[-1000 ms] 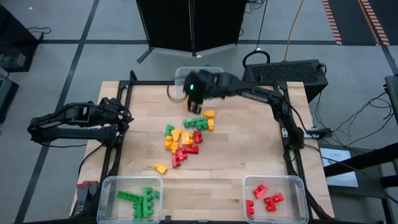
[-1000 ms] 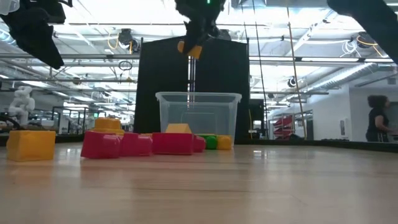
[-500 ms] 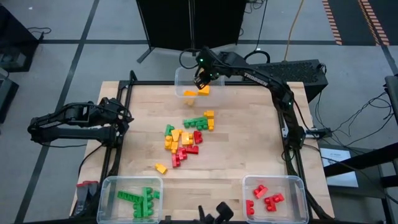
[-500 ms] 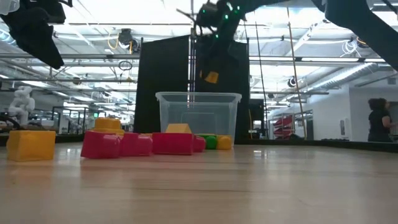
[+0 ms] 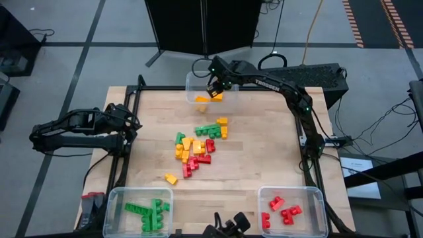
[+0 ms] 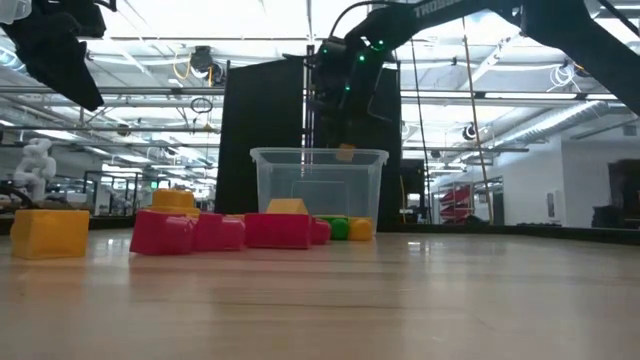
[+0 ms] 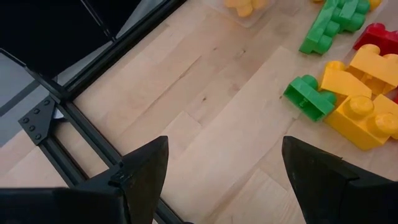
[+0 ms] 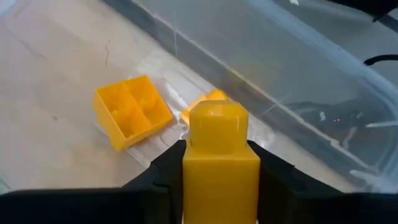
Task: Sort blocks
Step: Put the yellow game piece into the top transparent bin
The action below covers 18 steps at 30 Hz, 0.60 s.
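Note:
My right gripper (image 5: 213,88) hangs over the clear bin (image 5: 193,82) at the table's far edge, shut on a yellow block (image 8: 221,155). In the low view that block (image 6: 345,152) is level with the bin's rim. Two yellow blocks (image 8: 132,111) lie on the bin's floor. A pile of green, red and yellow blocks (image 5: 198,147) lies mid-table, and a lone yellow one (image 5: 171,178) sits nearer. My left gripper (image 7: 224,180) waits open above the table's left edge. My right gripper pinches the yellow block by two opposite sides (image 8: 189,180) between its two fingers (image 8: 163,171). The fingers slant down from above, toward the far edge. The block is lifted clear over the bin, its single stud (image 8: 217,124) pointing ahead of the fingers toward the bin's floor.
A clear bin with green blocks (image 5: 139,210) stands at the near left corner, one with red blocks (image 5: 292,210) at the near right. A black frame (image 5: 132,99) runs round the table. Bare wood lies between the pile and the near bins.
My right gripper has carried the yellow block from above the pile's far side toward the table's far edge and has come down over the far bin. Its wrist has rolled on the way. The block is now level with the bin's rim.

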Motion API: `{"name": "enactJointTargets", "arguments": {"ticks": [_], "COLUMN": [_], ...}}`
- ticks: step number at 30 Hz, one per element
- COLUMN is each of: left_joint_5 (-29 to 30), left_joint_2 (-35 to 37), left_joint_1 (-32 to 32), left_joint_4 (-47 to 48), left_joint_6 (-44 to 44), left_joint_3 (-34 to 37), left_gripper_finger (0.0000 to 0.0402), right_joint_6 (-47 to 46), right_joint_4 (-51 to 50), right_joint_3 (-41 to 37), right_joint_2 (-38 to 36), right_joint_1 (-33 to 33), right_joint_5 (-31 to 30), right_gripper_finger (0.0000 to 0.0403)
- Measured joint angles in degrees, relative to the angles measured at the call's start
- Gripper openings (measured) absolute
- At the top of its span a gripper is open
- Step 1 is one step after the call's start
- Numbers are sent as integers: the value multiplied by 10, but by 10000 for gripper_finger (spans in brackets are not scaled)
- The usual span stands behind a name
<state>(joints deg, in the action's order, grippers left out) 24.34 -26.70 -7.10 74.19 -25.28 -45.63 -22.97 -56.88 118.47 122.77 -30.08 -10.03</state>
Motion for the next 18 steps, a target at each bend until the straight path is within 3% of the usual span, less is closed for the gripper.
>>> {"name": "enactJointTargets", "arguments": {"ticks": [8, 14, 18], "left_joint_5": [0, 0, 0], "left_joint_2": [0, 0, 0], "left_joint_1": [0, 0, 0], "left_joint_4": [0, 0, 0], "left_joint_6": [1, 4, 4], "left_joint_3": [0, 0, 0], "left_gripper_finger": [287, 287, 287], "right_joint_6": [11, 18, 32], "right_joint_4": [17, 25, 25], "right_joint_3": [-2, 2, 51], "right_joint_2": [0, 0, 0], "right_joint_1": [-1, 1, 1], "right_joint_5": [17, 34, 65], "right_gripper_finger": [253, 273, 269]}}
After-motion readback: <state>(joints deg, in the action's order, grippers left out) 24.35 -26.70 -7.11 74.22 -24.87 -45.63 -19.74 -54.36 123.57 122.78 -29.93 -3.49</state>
